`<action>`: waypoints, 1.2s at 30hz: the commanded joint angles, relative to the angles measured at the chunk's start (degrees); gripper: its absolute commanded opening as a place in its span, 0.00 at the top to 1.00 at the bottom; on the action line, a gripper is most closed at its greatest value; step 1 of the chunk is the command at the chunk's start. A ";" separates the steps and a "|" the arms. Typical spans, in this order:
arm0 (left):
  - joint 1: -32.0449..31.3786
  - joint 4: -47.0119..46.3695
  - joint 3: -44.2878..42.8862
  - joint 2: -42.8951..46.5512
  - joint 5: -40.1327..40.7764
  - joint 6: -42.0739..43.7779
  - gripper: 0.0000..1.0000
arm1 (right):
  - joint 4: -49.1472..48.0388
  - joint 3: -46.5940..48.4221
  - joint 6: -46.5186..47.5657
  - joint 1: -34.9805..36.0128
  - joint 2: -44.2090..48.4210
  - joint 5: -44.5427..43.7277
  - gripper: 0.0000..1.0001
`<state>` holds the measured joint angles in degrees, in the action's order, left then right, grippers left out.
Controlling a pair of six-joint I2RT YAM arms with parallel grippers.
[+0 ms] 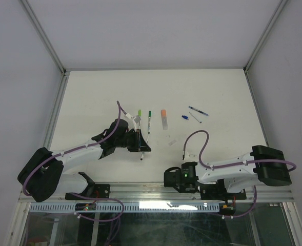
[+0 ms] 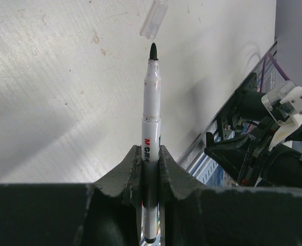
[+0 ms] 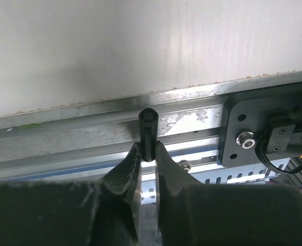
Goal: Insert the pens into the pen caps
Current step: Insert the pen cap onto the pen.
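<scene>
Left wrist view: the left gripper (image 2: pixel 149 154) clamps a white marker (image 2: pixel 152 102), with tabletop (image 2: pixel 48 77) stretching ahead. The right gripper (image 3: pixel 148 152) pinches a black cap (image 3: pixel 148 125) over the near rail (image 3: pixel 63 130).

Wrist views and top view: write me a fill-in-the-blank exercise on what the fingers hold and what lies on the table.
1. The left fingers clamp a ____-barrelled marker with a bare black tip.
2. The right fingers pinch a short pen cap coloured ____.
3. On the table beyond the marker's tip lies a ____ plastic cap.
4. In the top view, the capped marker beside the two green-capped pens wears an ____ cap.
Missing words: white; black; clear; orange.
</scene>
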<state>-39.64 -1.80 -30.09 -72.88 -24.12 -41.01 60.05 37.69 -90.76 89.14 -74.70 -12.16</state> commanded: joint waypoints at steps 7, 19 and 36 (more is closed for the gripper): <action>0.76 -3.08 -1.73 0.63 -0.30 1.04 1.00 | 0.28 10.70 11.39 -0.57 -0.55 -11.15 0.93; 0.75 -4.16 -1.12 0.26 -0.49 0.15 1.00 | -26.68 6.03 37.04 -11.59 8.37 -10.72 0.91; 0.67 -5.83 -2.02 0.48 -4.67 1.59 1.00 | -50.81 5.84 61.79 -13.32 12.69 -8.20 0.90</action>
<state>-39.64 -3.09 -30.09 -72.88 -25.65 -40.95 17.17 39.88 -37.28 76.36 -60.25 -20.73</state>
